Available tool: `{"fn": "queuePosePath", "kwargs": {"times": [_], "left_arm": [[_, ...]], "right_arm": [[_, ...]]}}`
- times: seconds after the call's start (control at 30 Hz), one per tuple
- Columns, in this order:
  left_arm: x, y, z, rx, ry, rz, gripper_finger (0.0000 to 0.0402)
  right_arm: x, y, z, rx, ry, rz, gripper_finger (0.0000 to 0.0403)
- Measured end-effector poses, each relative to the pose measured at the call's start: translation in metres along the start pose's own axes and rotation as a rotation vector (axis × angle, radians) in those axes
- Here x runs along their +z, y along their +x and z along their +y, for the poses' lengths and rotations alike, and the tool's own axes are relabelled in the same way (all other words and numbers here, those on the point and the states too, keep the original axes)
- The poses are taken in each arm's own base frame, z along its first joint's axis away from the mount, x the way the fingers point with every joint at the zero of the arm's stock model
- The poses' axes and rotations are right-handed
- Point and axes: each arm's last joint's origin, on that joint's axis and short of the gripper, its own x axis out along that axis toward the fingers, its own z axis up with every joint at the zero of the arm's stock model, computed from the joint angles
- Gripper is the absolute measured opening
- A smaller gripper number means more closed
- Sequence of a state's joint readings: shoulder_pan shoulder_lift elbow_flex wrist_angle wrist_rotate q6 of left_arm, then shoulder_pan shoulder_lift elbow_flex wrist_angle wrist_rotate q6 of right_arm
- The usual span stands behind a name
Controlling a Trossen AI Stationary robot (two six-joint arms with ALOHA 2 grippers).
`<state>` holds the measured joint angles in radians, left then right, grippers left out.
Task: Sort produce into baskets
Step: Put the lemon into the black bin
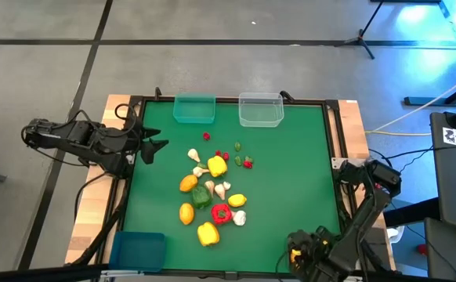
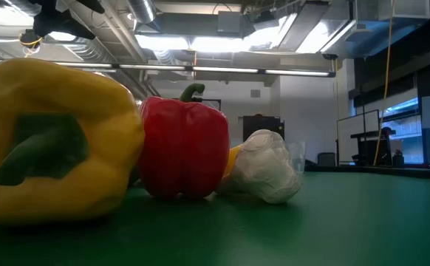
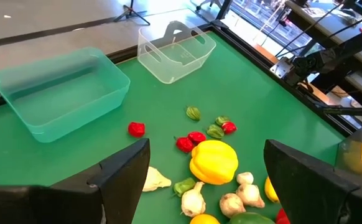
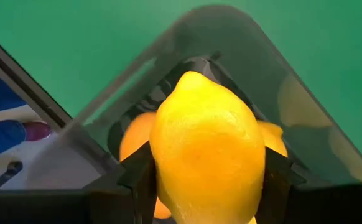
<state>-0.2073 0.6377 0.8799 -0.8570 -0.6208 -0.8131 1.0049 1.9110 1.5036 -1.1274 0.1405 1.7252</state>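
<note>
Two dark, jointed robot arms.
Left arm (image 1: 87,141) is black, trailing black cables; right arm (image 1: 365,211) is black, its fingers (image 4: 140,180) dark, flat and angular.

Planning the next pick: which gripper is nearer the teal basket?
Left. The left gripper sits just off the teal basket at the mat's left edge; the right gripper is at the opposite near corner.

Green worktop (image 1: 291,180) spreads wide, framed by a black rim on pale wood. Beyond it, grey floor (image 1: 212,19) crossed by dark lines, a tripod stand (image 1: 363,35) at the far side. Overhead, ceiling lights (image 2: 222,44) glow; monitors (image 2: 363,140) sit across the room.
</note>
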Motion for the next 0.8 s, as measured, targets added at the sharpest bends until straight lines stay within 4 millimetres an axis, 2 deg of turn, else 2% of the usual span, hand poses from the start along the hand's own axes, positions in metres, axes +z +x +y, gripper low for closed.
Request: {"fn": "queuePosePath", "kwargs": {"times": [0.17, 0.5, 0.8], "left_arm": [[0.0002, 0.0000, 0.0002, 0.008, 0.000, -0.009, 0.0308], [0.0002, 0.0000, 0.0002, 0.008, 0.001, -0.009, 0.0308], [0.0003, 0.0000, 0.0002, 0.008, 0.001, -0.009, 0.0308]], "right_arm": [[0.0085, 0.0013, 0.0013, -0.001, -0.028, -0.008, 0.0190], [0.0102, 0.0014, 0.0006, -0.013, -0.023, 0.018, 0.0259], [0.0104, 0.0012, -0.0002, -0.020, -0.020, 0.017, 0.0257]]}}
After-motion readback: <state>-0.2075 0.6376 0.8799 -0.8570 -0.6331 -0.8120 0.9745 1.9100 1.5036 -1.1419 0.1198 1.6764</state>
